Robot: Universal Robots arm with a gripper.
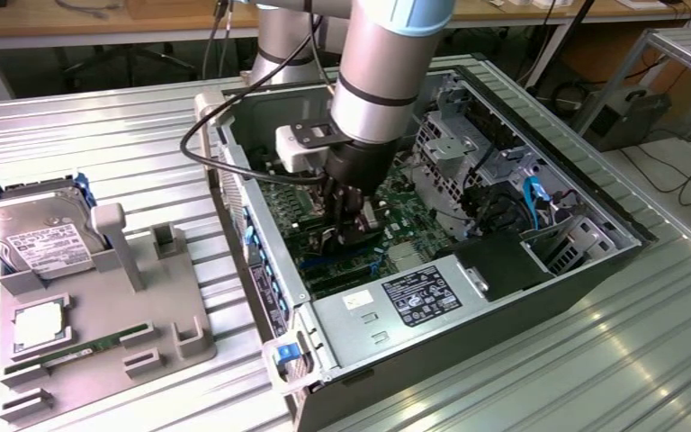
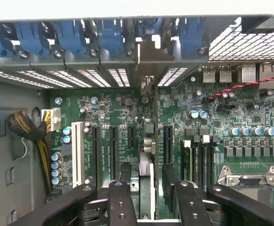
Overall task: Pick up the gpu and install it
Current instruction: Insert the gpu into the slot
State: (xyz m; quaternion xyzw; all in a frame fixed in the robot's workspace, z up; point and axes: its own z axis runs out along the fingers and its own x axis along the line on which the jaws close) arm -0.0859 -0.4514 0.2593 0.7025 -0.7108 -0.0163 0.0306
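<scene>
My gripper (image 1: pixel 348 236) reaches down into the open computer case (image 1: pixel 586 270) at the middle of the exterior view, with the gpu (image 2: pixel 146 183) standing on edge in a motherboard (image 2: pixel 212 117) slot between my fingers (image 2: pixel 123 202), apart from both. Its bracket (image 2: pixel 149 59) lines up with the row of slot covers (image 2: pixel 71 77) at the case's rear wall. At the exterior view's left, outside the case, a parts holder (image 1: pixel 177 342) lies on the table (image 1: pixel 105 144), with the hard drive (image 1: pixel 40 238) at its far end and the memory stick (image 1: pixel 76 353) along its near edge.
</scene>
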